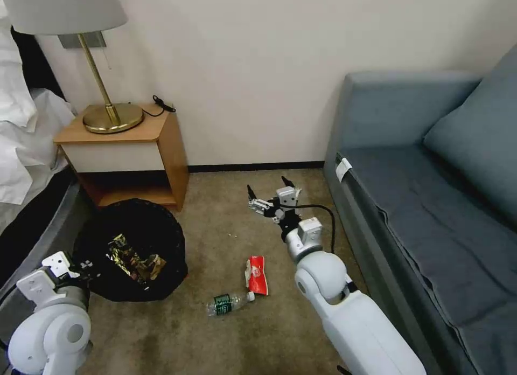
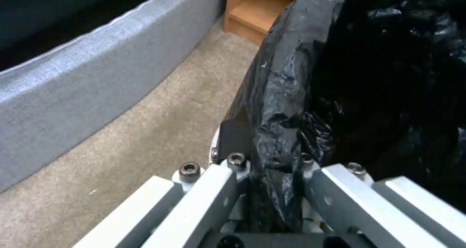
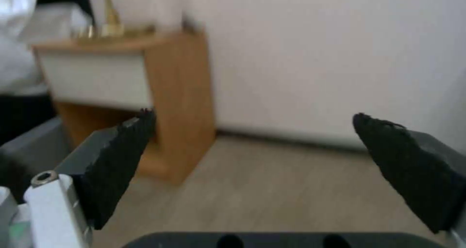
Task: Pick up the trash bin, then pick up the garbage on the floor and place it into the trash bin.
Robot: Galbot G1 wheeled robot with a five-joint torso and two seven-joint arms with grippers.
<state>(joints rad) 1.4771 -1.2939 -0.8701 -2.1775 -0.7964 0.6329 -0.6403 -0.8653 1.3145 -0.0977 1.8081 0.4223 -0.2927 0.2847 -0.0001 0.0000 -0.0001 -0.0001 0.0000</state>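
Trash bin (image 1: 132, 251): round, lined with crinkly black plastic bag, on the carpet at the robot's left, just in front of the wooden nightstand (image 1: 132, 148) and beside the bed (image 1: 27, 148). Contents: shiny yellow-brown wrappers (image 1: 134, 259) lying inside. Held by: left gripper (image 2: 272, 168), pressed together on the near rim, with a fold of the black bag pinched between its fingers in the left wrist view. Whether the bin is lifted off the carpet or resting on it cannot be told.

Garbage, on floor:
- Red-white packet (image 1: 257, 274), flat on the carpet, between the bin and the right arm.
- Small clear bottle (image 1: 229, 303) with green label, on its side, just beside the packet and nearer the robot.

Right gripper (image 1: 272, 194): fingers spread wide, holding nothing, raised above the carpet beyond the packet, near the grey sofa (image 1: 425, 202). The right wrist view looks toward the nightstand and wall, not down.

Step in hand (judged): fetching the next floor piece, likely the packet, as the nearest.

Handling notes (judged):
- Bring the right gripper back toward the robot and point it down before descending.
- The packet is thin and flat; straddle its narrow width and press lightly into the carpet so a finger gets under an edge.
- The bottle will roll; grip across its body.
- The left grip is on bag and rim, so keep the bin level and steady.
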